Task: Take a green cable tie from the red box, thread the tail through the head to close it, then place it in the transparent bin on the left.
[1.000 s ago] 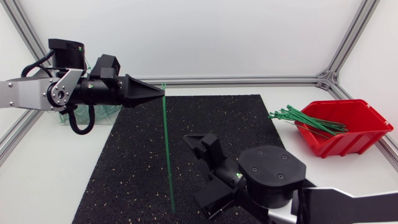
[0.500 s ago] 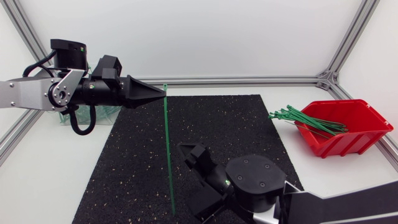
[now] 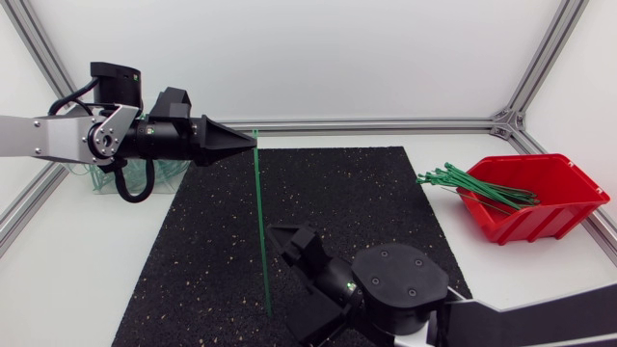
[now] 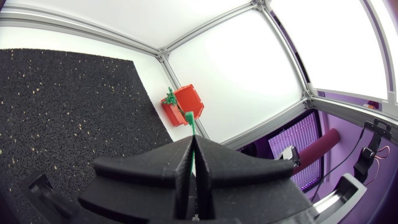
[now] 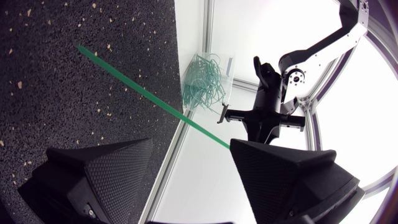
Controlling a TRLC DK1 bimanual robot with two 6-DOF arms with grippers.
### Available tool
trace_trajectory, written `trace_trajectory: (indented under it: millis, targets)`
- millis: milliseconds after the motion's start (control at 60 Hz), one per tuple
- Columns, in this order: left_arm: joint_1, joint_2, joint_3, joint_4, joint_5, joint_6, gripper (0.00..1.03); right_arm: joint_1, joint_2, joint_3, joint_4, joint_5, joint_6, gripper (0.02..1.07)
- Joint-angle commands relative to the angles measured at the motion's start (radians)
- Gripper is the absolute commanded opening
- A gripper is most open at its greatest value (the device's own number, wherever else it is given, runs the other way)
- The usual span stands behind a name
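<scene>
My left gripper [image 3: 253,143] is shut on the top end of a green cable tie [image 3: 260,231], which hangs almost straight down over the black mat. In the left wrist view the tie's short end [image 4: 191,126] sticks out past the closed left gripper [image 4: 191,148]. My right gripper [image 3: 289,284] is open, held well above the mat's front half, its fingertips just right of the tie's lower part. In the right wrist view the tie [image 5: 143,93] runs slantwise ahead of the open right gripper [image 5: 189,165], up to the left gripper [image 5: 249,117]. The red box [image 3: 545,202] holds more green ties [image 3: 472,183].
The transparent bin [image 3: 96,178] stands at the back left behind my left arm, with closed green ties inside [image 5: 205,81]. A black mat [image 3: 366,183] covers the table's middle. The red box [image 4: 186,104] is at the right edge, near the frame post.
My right arm has moved left across the mat's front, bringing its open fingers close to the hanging tie. The left arm has shifted slightly, still holding the tie.
</scene>
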Motion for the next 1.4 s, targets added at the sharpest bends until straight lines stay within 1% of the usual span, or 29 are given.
trace_trajectory:
  millis: [0,67,183,333,400,433,467,533,550,600,700,750,783,850,867,900,950,983,1033,1200,1250,1383]
  targets:
    - [0.004,0.027,0.044,-0.009,-0.004,0.017,0.04,0.007,0.022,-0.011,0.026,-0.016,-0.015,0.93]
    - [0.003,0.027,0.048,-0.011,-0.012,0.015,0.04,0.002,0.038,0.003,0.03,-0.036,0.0,0.93]
    - [0.006,0.013,0.036,-0.017,-0.013,0.017,0.04,-0.029,0.073,0.003,0.03,-0.115,0.019,0.93]
    - [0.016,0.001,0.025,-0.017,-0.012,0.017,0.04,-0.084,0.076,0.021,0.016,-0.15,0.045,0.93]
    - [0.016,-0.004,0.019,-0.017,-0.012,0.018,0.04,-0.098,0.062,0.023,-0.003,-0.173,0.051,0.95]
    - [0.013,-0.005,0.018,-0.017,-0.013,0.018,0.04,-0.099,0.051,0.031,-0.03,-0.173,0.071,1.0]
    - [0.012,-0.007,0.016,-0.017,-0.013,0.018,0.04,-0.099,0.033,0.037,-0.064,-0.177,0.092,1.02]
    - [0.01,-0.008,0.016,-0.015,-0.013,0.018,0.04,-0.099,-0.01,0.074,-0.188,-0.176,0.154,1.02]
    - [0.01,-0.008,0.015,-0.017,-0.013,0.018,0.04,-0.099,-0.019,0.078,-0.204,-0.176,0.168,1.02]
    - [0.012,-0.013,0.015,-0.017,-0.013,0.018,0.04,-0.099,-0.045,0.074,-0.23,-0.176,0.183,1.02]
    - [0.016,-0.017,0.012,-0.017,-0.013,0.018,0.04,-0.096,-0.113,0.063,-0.32,-0.171,0.22,1.02]
    - [0.016,-0.017,0.009,-0.017,-0.013,0.018,0.04,-0.098,-0.122,0.057,-0.317,-0.168,0.223,1.02]
    - [0.016,-0.017,0.007,-0.017,-0.013,0.018,0.04,-0.099,-0.116,0.066,-0.34,-0.15,0.221,1.02]
    - [0.013,-0.017,0.007,-0.017,-0.013,0.018,0.04,-0.101,-0.085,0.107,-0.464,-0.05,0.224,1.02]
    - [0.013,-0.017,0.007,-0.015,-0.013,0.018,0.04,-0.101,-0.085,0.115,-0.503,-0.041,0.233,1.03]
    - [0.013,-0.017,0.007,-0.015,-0.013,0.018,0.04,-0.102,-0.097,0.113,-0.524,-0.055,0.244,1.03]
    - [0.012,-0.021,0.006,-0.015,-0.013,0.018,0.04,-0.108,-0.124,0.095,-0.497,-0.113,0.249,1.04]
    - [0.012,-0.022,0.004,-0.015,-0.013,0.02,0.04,-0.115,-0.147,0.072,-0.441,-0.174,0.247,1.04]
    - [0.013,-0.024,0.002,-0.014,-0.015,0.02,0.04,-0.125,-0.165,0.043,-0.362,-0.239,0.244,1.04]
    - [0.013,-0.031,-0.004,-0.014,-0.015,0.02,0.04,-0.119,-0.183,0.014,-0.342,-0.259,0.212,1.04]
    - [0.013,-0.037,-0.007,-0.014,-0.015,0.02,0.04,-0.116,-0.168,0.005,-0.328,-0.269,0.163,1.04]
    - [0.013,-0.045,-0.013,-0.012,-0.015,0.02,0.04,-0.119,-0.159,-0.04,-0.21,-0.381,0.105,1.04]
